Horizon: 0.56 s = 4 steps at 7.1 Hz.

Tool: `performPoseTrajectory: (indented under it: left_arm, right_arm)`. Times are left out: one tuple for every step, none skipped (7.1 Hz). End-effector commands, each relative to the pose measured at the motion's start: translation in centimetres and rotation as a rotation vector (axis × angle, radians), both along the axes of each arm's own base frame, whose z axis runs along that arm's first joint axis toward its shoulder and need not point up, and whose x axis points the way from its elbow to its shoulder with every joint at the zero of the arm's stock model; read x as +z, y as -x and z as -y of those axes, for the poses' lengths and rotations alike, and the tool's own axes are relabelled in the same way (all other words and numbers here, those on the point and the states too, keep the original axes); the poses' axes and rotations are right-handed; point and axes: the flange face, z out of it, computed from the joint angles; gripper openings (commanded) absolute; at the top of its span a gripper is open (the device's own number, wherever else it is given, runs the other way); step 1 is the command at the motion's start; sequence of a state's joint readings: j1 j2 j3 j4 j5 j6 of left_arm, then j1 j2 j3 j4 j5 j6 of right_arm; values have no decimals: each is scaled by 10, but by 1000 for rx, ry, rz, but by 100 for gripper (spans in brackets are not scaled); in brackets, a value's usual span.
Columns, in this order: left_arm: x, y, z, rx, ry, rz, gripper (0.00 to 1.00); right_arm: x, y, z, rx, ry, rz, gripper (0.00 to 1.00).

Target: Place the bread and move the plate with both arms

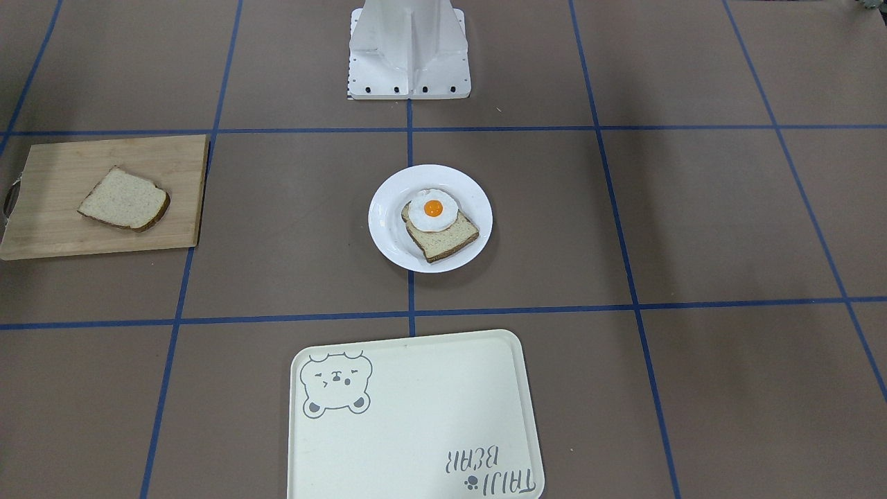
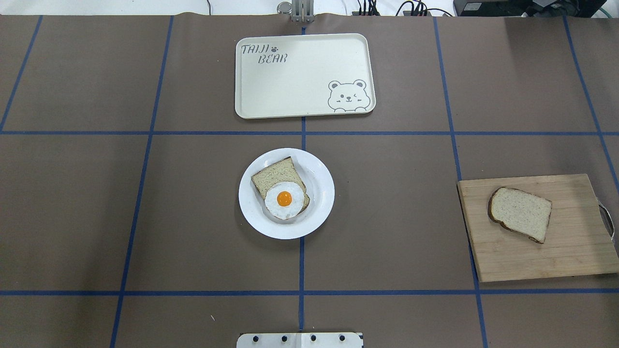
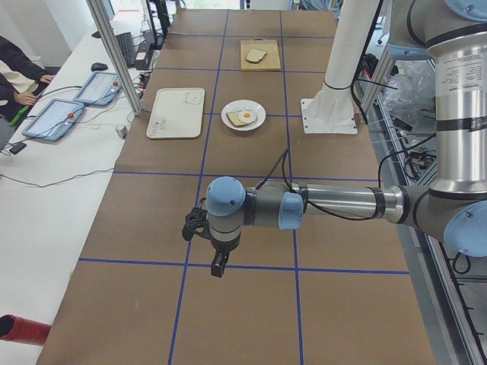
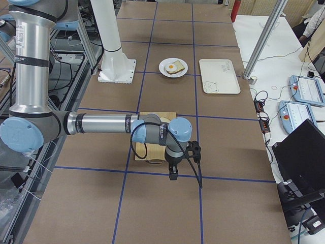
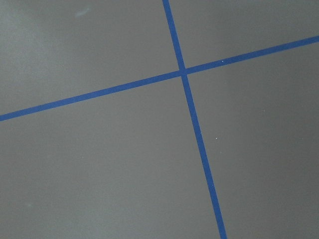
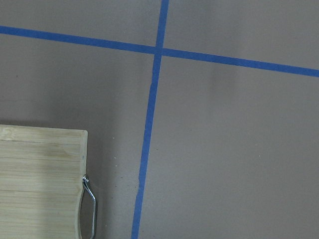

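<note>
The plain bread (image 1: 125, 198) lies on a wooden cutting board (image 1: 55, 222) on the robot's right side; it also shows in the overhead view (image 2: 521, 213). The white plate (image 1: 388, 235) sits mid-table (image 2: 251, 212) and bears a second slice topped with a fried egg (image 2: 284, 199). My left gripper (image 3: 217, 266) hangs over bare table far to the robot's left, seen only in the left side view; I cannot tell if it is open. My right gripper (image 4: 173, 175) hangs just beyond the board's outer end, seen only in the right side view; I cannot tell its state.
A cream tray (image 2: 300, 77) with a bear drawing lies beyond the plate, at the table's far side. The board's metal handle (image 6: 89, 204) shows in the right wrist view. The robot's white base (image 1: 409, 48) stands behind the plate. Operators' consoles (image 3: 68, 114) sit beside the table.
</note>
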State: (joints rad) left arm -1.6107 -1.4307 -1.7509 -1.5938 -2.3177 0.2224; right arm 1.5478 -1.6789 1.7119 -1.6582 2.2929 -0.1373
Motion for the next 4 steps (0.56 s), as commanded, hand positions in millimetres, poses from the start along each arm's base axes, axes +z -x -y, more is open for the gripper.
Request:
performPoseTrajectory:
  left_arm:
    - [-2, 0, 0, 0, -4, 0, 98]
    - [-4, 0, 0, -1, -6, 0, 98]
    - [-15, 1, 2, 0, -33, 7, 98]
    - [-44, 2, 9, -12, -115, 14, 98]
  right_arm:
    - [4, 0, -3, 0, 9, -1, 100]
    - [4, 0, -3, -1, 7, -9, 100]
    - [-2, -1, 3, 1, -5, -9, 100]
    - [-27, 2, 22, 3, -58, 9, 100]
